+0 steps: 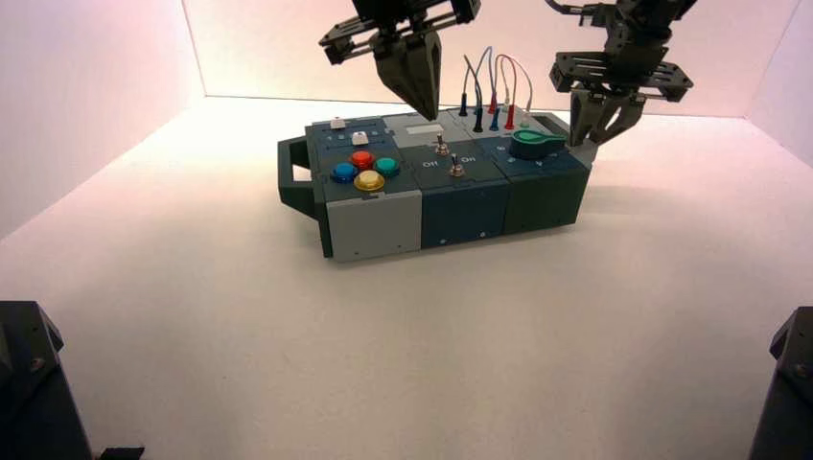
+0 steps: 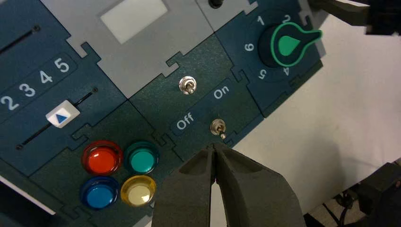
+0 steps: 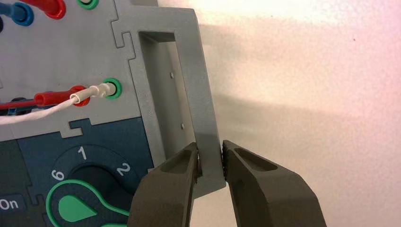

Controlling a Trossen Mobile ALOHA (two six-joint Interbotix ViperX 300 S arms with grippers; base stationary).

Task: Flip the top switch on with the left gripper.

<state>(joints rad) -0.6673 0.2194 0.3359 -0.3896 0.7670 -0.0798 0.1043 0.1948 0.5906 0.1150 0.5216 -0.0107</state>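
"Hovering over the box (image 1: 374, 225) with my left gripper (image 1: 431, 117), tips down, clear of both switches."

"Jaws?"

"Left pair pressed together, nothing between them."

"And the top switch (image 2: 187, 85)?"

"Silver toggle, middle of the box, farther from the high camera than the lower switch (image 2: 218, 126). I'm not touching it. Which way its lever is thrown, I can't tell."

"Lettering?"

"'Off' and 'On', printed between the two switches."

"Right gripper (image 3: 211, 144)?"

"At the box's right end, pinching the handle (image 3: 196, 94), one finger each side of the bar."

"Anything else on top?"

"Four round buttons left of the switches: red (image 2: 102, 160), green (image 2: 142, 158), blue (image 2: 99, 193), yellow (image 2: 138, 190). White slider (image 2: 63, 114) farther back on the left, cap partway along its slot. Green knob (image 2: 289, 45) on the right, pointer between the 2 and the 4. Wires (image 1: 510, 81) behind the knob: red, blue, black, white. Pale display (image 2: 134, 19) beyond the top switch."
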